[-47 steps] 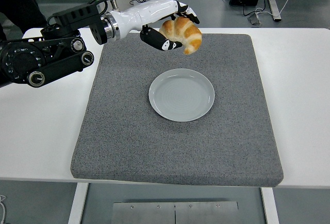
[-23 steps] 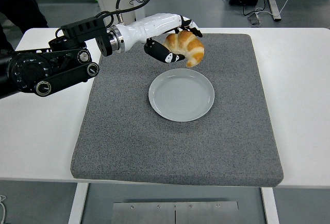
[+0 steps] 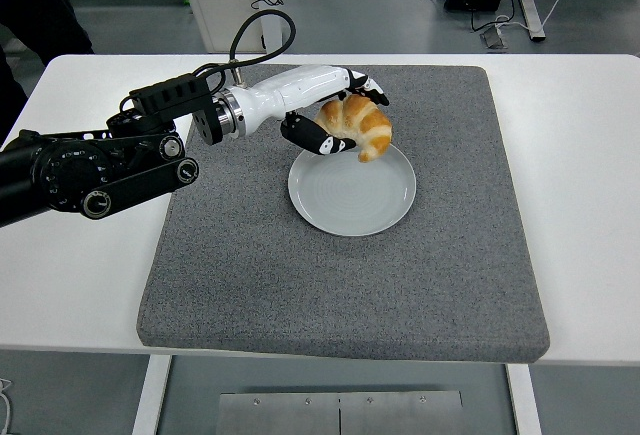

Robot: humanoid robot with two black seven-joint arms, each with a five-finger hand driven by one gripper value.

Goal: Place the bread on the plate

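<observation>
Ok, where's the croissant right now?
In the head view the croissant is held in the left hand, above the far rim of the plate.

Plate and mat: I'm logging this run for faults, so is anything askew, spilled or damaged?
Nothing stands out. The plate sits flat and bare on the grey mat, and the left hand holds the croissant whole over the plate's far rim.
</observation>
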